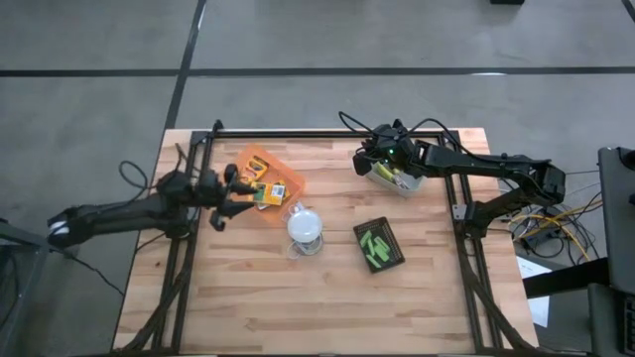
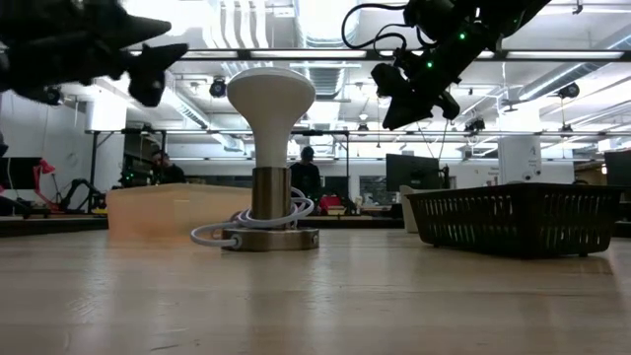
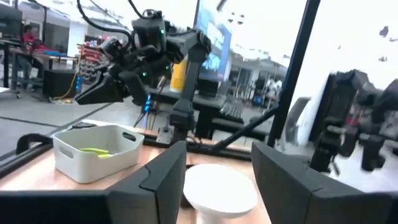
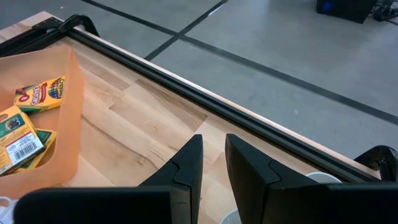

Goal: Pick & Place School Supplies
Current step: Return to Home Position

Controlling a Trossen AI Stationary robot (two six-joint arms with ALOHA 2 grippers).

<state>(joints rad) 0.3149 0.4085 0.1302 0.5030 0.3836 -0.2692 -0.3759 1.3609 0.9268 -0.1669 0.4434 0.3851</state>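
Note:
Yellow-and-green printed boxes (image 1: 266, 188) lie in the orange tray (image 1: 260, 159); the right wrist view shows them too (image 4: 40, 93). A yellow-green tool (image 3: 96, 150) lies in the white tray (image 1: 407, 183). Green items rest in the black tray (image 1: 378, 245). My left gripper (image 1: 235, 195) hovers open at the orange tray's left side, holding nothing. My right gripper (image 1: 363, 162) hangs above the white tray's left end, pointing toward the orange tray. Its fingers (image 4: 213, 149) stand a narrow gap apart with nothing between them.
The white domed object (image 1: 306, 226) on its metal base, with a coiled cord, stands mid-table between the orange and black trays, straight ahead of the left gripper (image 3: 217, 163). A black frame rail (image 4: 205, 99) runs along the table's far edge. Bare wood lies toward the near edge.

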